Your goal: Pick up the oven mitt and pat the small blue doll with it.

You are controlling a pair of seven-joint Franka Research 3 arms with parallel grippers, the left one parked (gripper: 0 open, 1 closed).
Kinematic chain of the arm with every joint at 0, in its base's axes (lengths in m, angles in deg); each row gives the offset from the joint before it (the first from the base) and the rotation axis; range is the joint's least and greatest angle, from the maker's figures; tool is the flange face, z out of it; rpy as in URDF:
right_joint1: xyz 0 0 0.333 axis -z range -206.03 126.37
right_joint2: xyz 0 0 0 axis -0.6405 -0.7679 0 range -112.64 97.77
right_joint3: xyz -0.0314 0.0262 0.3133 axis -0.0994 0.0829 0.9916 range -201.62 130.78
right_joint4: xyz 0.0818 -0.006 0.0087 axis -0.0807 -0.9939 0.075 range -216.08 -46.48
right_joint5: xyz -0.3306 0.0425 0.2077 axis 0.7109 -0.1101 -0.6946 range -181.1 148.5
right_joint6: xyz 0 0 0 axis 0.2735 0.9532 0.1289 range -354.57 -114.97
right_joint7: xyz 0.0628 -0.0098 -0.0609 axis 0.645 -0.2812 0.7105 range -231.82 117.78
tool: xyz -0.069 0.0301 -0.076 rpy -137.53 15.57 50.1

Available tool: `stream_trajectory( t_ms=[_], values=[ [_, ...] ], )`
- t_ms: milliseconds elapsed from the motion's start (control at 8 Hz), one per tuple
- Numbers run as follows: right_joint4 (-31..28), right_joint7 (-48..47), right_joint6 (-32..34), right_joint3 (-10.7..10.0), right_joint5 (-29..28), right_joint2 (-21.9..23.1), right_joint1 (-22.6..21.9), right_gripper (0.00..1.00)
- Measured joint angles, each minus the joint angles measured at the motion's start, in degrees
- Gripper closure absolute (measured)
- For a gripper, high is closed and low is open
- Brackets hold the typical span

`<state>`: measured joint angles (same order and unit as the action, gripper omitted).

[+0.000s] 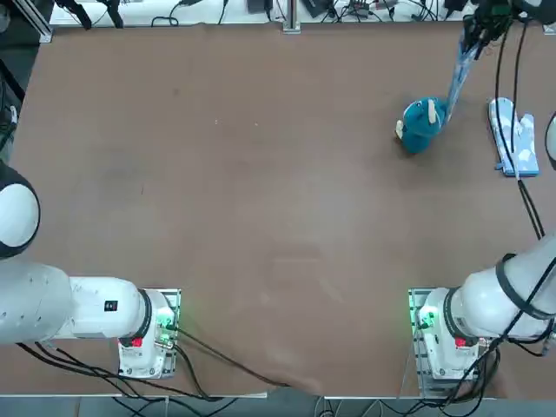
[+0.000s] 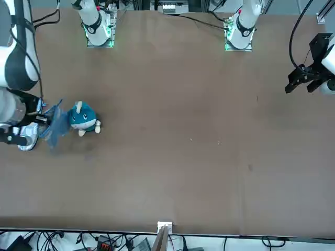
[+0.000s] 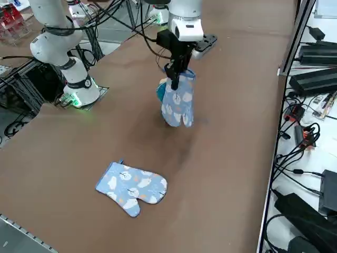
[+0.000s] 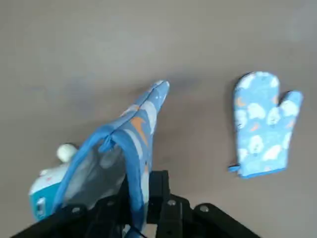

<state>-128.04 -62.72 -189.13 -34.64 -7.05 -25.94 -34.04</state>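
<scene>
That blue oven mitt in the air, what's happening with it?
The robot's right gripper is pinching the mitt by its cuff, fingers shut on it, so it hangs beside the small blue doll. A matching mitt lies on the table.

oven mitt: in right pincer | doll: on table, left of it | second mitt: on table, right of both
</scene>
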Motion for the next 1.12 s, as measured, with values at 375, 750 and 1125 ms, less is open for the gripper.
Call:
stream_trajectory(
  t_ms=[375,750,1125],
  values=[
    [0.4,2.1,3.2,0.2,1.0,-0.2,1.2,0.96],
    [0.4,1.7,7.7,1.1,-0.9,-1.1,-0.5,0.96],
    [0.7,-2.8,4.5,1.2,-3.4,-2.4,-1.6,0.96]
  ],
)
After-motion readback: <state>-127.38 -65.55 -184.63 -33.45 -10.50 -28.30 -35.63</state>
